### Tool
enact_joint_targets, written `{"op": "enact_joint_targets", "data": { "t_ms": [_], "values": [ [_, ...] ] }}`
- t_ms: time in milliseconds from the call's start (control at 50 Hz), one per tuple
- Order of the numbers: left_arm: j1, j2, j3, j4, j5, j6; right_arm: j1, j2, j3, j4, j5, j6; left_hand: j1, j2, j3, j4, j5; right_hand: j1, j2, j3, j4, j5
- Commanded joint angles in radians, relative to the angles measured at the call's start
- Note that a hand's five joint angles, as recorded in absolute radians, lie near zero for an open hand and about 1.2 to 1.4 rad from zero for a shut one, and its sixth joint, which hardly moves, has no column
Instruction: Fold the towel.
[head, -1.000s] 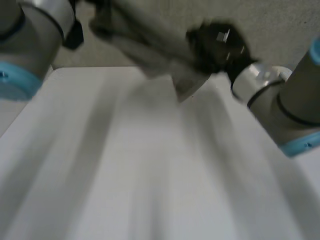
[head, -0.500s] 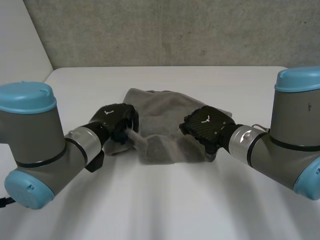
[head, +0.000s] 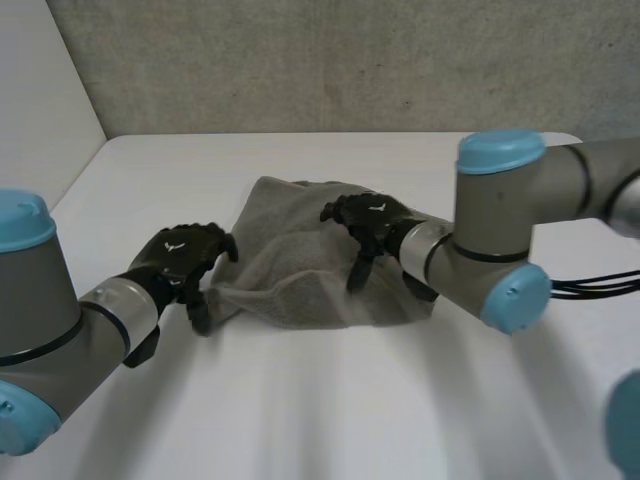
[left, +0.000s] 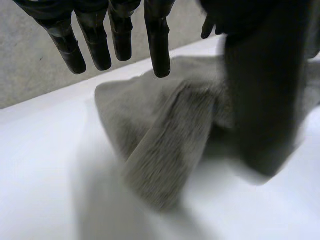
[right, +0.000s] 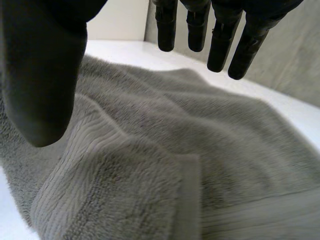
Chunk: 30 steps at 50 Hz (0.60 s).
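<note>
Presently getting set to take hold of the grey towel (head: 300, 265), by the look of it, with no clean fold made yet. Lying bunched and ridged on the white surface (head: 320, 410), roughly midway between the side edges and nearer the far edge than the near one.

Hovering the left hand (head: 185, 262) just at the towel's left edge, fingers hanging straight and well parted from the thumb, clasping nothing. Poising the right hand (head: 368, 222) over the towel's middle, toward its far right part, fingers relaxed and pointing down, thumb apart, pinching no cloth. Showing, beneath that right palm, a flap (right: 125, 195) doubled back over the rest of the cloth.

Probably calling for flattening before folding. Seeking out two true corners rather than grabbing a ridge, and so avoiding a lopsided fold. Bringing each hand down onto a single edge, and closing thumb against fingers on one thickness only. Lifting both sides evenly, keeping the cloth taut between the hands. Drawing it out gently rather than yanking, expecting some drag from the terry pile on the surface. Watching for the doubled flap getting trapped underneath and spoiling the lay.
</note>
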<state>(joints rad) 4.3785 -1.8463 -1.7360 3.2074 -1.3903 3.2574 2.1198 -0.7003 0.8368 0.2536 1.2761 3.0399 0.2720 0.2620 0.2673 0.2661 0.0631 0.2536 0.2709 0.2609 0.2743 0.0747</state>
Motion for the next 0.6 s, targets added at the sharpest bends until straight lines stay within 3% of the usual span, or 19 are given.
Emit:
{"op": "enact_joint_targets", "data": {
  "t_ms": [20,160,220,240,260,300,320,360,600],
  "values": [
    [0.076,-0.004,-0.042,0.037,0.019,0.053,0.032,0.204,-0.29,0.18,-0.001,-0.003,-0.082,-0.072,-0.077,-0.076,-0.048,-0.028,-0.045,-0.035,-0.049,-0.023],
    [0.127,-0.031,-0.034,0.045,0.077,0.053,0.063,0.306,-0.432,0.231,0.0,-0.003,-0.082,-0.072,-0.077,-0.076,-0.048,0.04,0.023,0.033,0.019,0.044],
    [0.133,-0.073,-0.022,0.055,0.103,0.048,0.065,0.324,-0.452,0.233,0.0,-0.004,-0.076,-0.066,-0.071,-0.07,-0.042,0.204,0.187,0.197,0.184,0.209],
    [0.131,-0.091,-0.016,0.061,0.112,0.047,0.068,0.324,-0.453,0.231,0.002,-0.004,-0.073,-0.063,-0.069,-0.067,-0.039,0.384,0.367,0.377,0.364,0.389],
    [0.128,-0.106,-0.01,0.066,0.122,0.042,0.068,0.324,-0.453,0.231,0.002,-0.004,-0.073,-0.063,-0.069,-0.067,-0.039,0.386,0.369,0.379,0.366,0.391],
    [0.124,-0.12,-0.004,0.068,0.131,0.041,0.075,0.317,-0.455,0.231,0.0,-0.004,-0.07,-0.06,-0.066,-0.064,-0.036,0.751,0.734,0.744,0.731,0.756],
    [0.124,-0.12,-0.004,0.068,0.131,0.041,0.075,0.317,-0.455,0.231,0.0,-0.004,-0.07,-0.06,-0.066,-0.064,-0.036,0.753,0.736,0.746,0.733,0.758],
    [0.112,-0.145,0.009,0.068,0.155,0.03,0.088,0.291,-0.452,0.233,0.0,-0.01,-0.07,-0.06,-0.066,-0.064,-0.036,1.031,1.014,1.024,1.01,1.035],
    [0.069,-0.194,0.059,0.071,0.198,-0.059,0.028,0.148,-0.308,0.233,-0.003,-0.013,0.018,0.028,0.022,0.024,0.052,1.126,1.109,1.119,1.105,1.13]
  ]
}}
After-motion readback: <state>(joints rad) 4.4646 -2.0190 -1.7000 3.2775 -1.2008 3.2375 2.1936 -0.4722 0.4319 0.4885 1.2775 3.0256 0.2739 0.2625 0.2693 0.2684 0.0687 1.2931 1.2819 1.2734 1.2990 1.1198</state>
